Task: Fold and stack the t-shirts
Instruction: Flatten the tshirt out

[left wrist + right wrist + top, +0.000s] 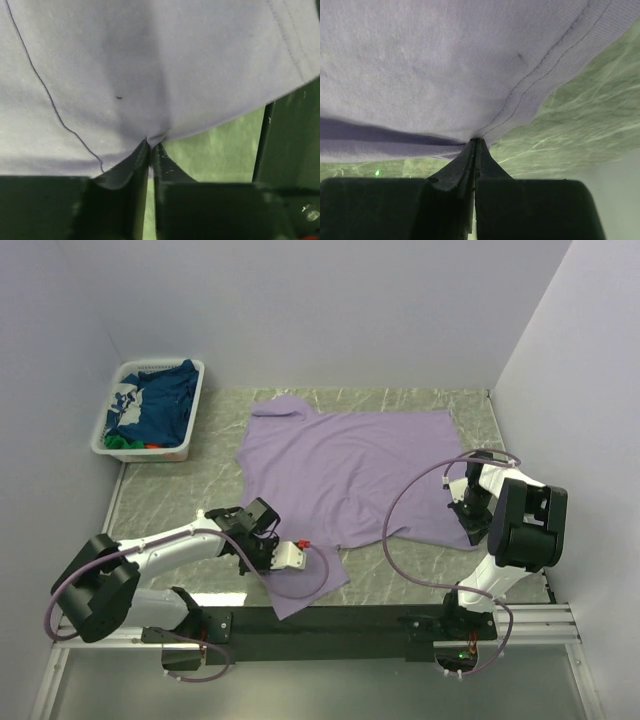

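Left end effector (pixel 151 144) and right end effector (pixel 475 141) each clenched on an edge of the lavender t-shirt (pixel 350 465)

A white slatted plastic basket (pixel 140 452) sits in the far left corner of the green marbled tabletop (pixel 165 500), close against the plain pale walls (pixel 330 310) enclosing three sides.
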Controlling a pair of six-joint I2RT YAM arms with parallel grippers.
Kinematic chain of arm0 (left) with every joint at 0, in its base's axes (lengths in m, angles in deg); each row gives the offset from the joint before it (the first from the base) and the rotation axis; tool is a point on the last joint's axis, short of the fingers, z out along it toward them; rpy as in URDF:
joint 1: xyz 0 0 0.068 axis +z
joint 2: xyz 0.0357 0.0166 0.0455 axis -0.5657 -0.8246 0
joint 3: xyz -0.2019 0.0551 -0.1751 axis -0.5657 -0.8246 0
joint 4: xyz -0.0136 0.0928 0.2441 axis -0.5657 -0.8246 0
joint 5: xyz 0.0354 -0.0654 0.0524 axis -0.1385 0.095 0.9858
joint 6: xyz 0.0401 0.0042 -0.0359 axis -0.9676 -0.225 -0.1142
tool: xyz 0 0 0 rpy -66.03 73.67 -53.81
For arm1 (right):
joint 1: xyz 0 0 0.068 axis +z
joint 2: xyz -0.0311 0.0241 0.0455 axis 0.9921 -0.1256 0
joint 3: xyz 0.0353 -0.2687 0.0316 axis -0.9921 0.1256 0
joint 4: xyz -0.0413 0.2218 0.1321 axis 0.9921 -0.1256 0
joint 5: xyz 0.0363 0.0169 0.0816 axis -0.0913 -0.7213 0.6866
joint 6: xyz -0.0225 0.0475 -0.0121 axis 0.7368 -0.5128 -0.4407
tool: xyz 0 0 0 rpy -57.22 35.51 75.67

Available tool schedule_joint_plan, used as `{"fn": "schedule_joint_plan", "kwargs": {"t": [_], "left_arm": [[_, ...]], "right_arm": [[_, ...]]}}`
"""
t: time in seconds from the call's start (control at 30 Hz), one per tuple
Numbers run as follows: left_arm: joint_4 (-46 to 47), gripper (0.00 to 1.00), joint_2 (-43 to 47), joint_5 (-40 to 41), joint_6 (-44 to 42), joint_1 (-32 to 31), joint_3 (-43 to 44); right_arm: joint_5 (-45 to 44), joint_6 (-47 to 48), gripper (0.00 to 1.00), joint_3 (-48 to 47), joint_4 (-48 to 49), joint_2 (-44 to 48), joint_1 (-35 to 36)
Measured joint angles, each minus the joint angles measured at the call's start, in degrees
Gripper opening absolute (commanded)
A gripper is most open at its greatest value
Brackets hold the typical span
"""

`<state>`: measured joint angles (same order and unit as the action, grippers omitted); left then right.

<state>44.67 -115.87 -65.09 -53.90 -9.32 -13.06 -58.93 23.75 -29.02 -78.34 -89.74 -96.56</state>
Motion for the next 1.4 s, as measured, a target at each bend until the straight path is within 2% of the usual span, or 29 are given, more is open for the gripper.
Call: {"fn": "schedule_joint_plan", "kwargs": {"t": [0.07, 0.3, 0.5, 0.57, 0.6, 0.63, 0.67, 0.73, 0.9, 1.0, 1.17, 1.4], "left_arm": [[-1.62, 0.01, 1.79, 0.96, -1.99, 0.00, -0.90], [-8.66, 0.01, 9.05, 4.98, -8.96, -0.11, -2.93], [-12.09, 0.02, 8.31, 6.43, -12.85, -0.09, -2.23], [-13.07, 0.15, 8.07, 6.67, -13.88, -0.09, -1.68], [-13.53, 0.27, 8.02, 6.86, -14.40, -0.09, -1.38], [-14.19, 0.33, 8.04, 7.08, -14.75, -0.09, -1.05], [-14.97, 0.45, 8.07, 7.43, -14.91, 0.04, -0.70], [-16.90, 0.55, 8.24, 7.67, -15.39, 0.87, -0.04], [-21.46, 0.56, 8.92, 6.10, -15.43, 7.21, 5.55], [-21.29, 0.55, 5.97, 2.16, -12.96, 13.33, 12.68], [-11.04, 0.53, -6.03, -3.06, -2.16, 19.56, 21.22], [-0.55, 0.51, -15.61, -3.08, 9.81, 22.32, 21.29]], "right_arm": [[-0.28, 0.04, 0.00, -0.22, -0.02, -0.15, 0.00], [-1.53, 0.90, 0.00, -0.39, 0.46, -0.28, 0.00], [-2.05, 2.93, 0.00, 0.24, 1.16, 0.28, 0.02], [-1.90, 3.91, 0.18, 0.92, 1.49, 1.14, 0.02], [-1.75, 4.31, 0.29, 1.11, 1.51, 1.46, 0.00], [-1.36, 5.03, 0.50, 1.22, 1.29, 1.77, 0.00], [-0.83, 5.29, 0.56, 1.22, 0.85, 2.19, 0.00], [0.85, 6.88, 0.69, 1.11, -0.35, 3.58, -0.04], [6.67, 8.20, 0.68, -5.55, -7.06, 8.22, -0.17], [11.34, 7.17, 0.60, -14.34, -9.14, 7.39, -0.22], [16.90, 3.41, 0.47, -24.74, -8.48, 0.07, 0.96], [17.73, -0.92, 0.45, -23.78, -5.33, -9.92, 6.29]]}}
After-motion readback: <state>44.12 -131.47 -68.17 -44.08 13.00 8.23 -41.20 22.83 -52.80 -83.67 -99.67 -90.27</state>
